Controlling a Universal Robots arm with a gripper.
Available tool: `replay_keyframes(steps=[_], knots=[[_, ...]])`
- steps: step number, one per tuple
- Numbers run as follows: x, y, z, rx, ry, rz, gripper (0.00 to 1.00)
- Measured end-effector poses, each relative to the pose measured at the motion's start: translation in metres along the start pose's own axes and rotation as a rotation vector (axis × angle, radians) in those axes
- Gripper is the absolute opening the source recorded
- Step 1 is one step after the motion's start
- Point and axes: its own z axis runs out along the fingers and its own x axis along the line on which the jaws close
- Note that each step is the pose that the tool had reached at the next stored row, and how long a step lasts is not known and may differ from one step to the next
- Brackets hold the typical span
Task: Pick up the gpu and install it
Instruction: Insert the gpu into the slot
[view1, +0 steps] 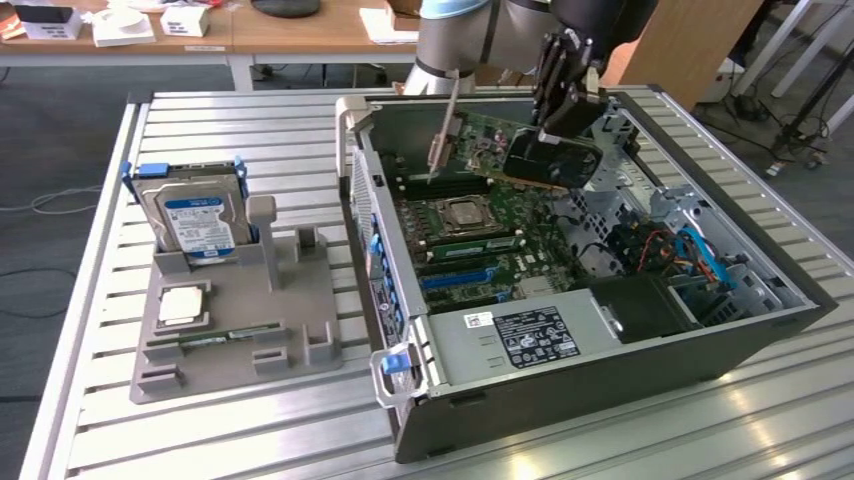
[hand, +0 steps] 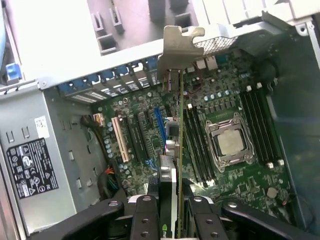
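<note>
**Graphics card held over the open computer case**

A slatted metal bench (view1: 200, 440) carries everything; on it, toward the exterior view's right, lies a dark computer case (view1: 747, 345) (hand: 300, 125) on its side with the cover off; inside it a green motherboard (view1: 501, 255) (hand: 240, 185) faces up, and a grey power supply (view1: 521, 340) (hand: 30, 165) with a black label sits at the near end of the case in the exterior view. Just beside the case, toward the exterior view's left, rests a grey holder (view1: 287, 300); a silver hard drive (view1: 198, 220) with blue side rails stands upright in its far end, and a narrow green memory stick (view1: 214, 340) lies in a slot nearer the front.

The graphics card (view1: 534, 155) (hand: 180, 150) is in the air above the motherboard, tilted, over the far half of the case; its silver bracket (view1: 445, 130) (hand: 180, 45) points toward the case wall lined with blue clips. The wrist view sees it edge-on, between the expansion slots and the memory slots. The end effector (view1: 567, 110) (hand: 170, 205) is clamped on the card's dark end, one finger on each face. The processor socket (view1: 467, 212) (hand: 231, 142) sits uncovered beside the card.
</note>
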Motion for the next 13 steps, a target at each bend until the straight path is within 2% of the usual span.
replay_keyframes(steps=[13], knots=[[-0.0001, -0.0002, 0.0029, 0.0078, 0.0171, -0.236, 0.27]])
